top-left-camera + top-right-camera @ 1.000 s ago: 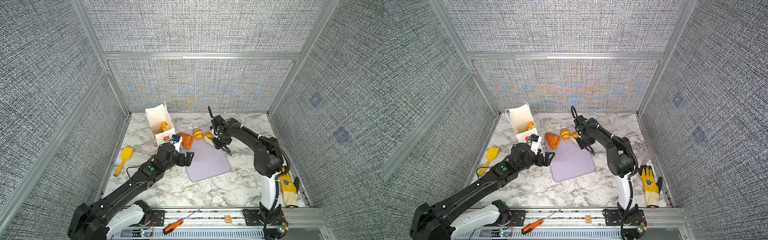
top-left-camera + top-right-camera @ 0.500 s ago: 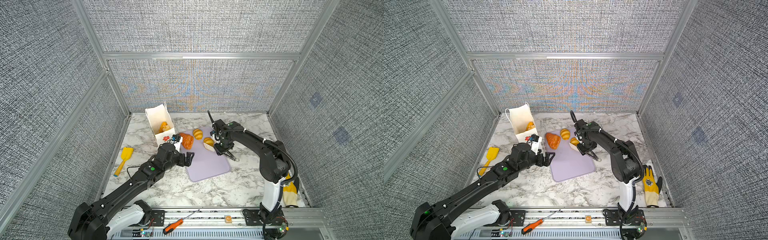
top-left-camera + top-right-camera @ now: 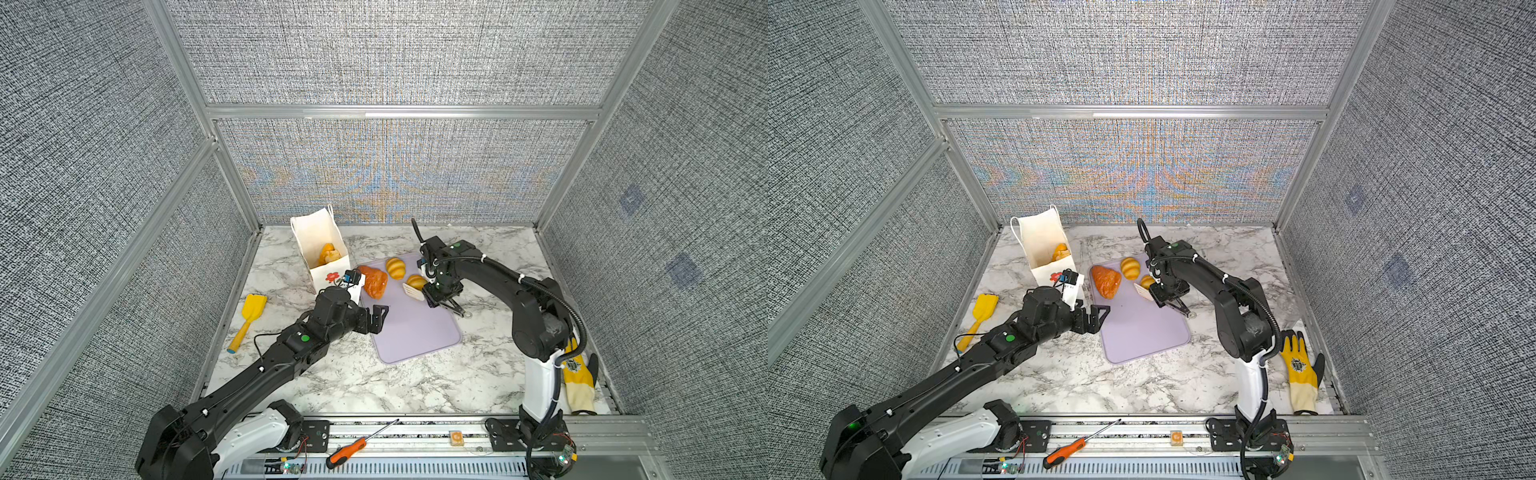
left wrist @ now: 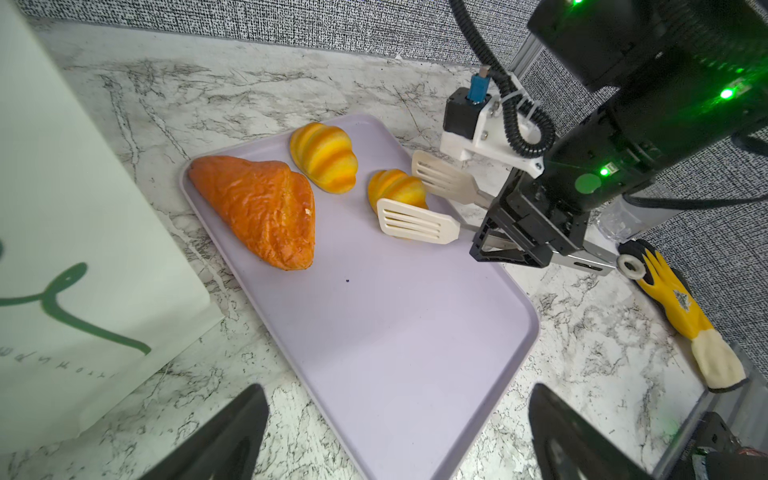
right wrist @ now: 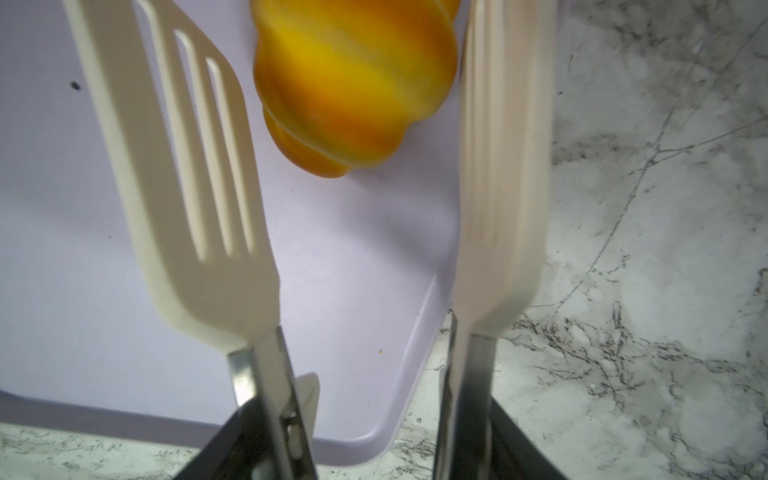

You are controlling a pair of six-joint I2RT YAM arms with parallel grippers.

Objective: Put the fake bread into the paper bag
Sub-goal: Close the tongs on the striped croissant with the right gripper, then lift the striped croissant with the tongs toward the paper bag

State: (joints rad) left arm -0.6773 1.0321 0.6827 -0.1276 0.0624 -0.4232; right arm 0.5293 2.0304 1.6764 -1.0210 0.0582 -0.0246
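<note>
Small striped roll (image 4: 397,187) sits near the lavender tray (image 4: 374,332) edge, between the blades of the tongs (image 4: 415,222). Blades spread, no pinch yet. Right gripper (image 3: 441,296) clamps the tongs handles. Centre the blades, squeeze gently; glossy roll may squirt out. Paper bag (image 3: 309,232) upright past the dark croissant (image 4: 262,208). Left gripper (image 3: 376,319) wide, empty, beside bag.
</note>
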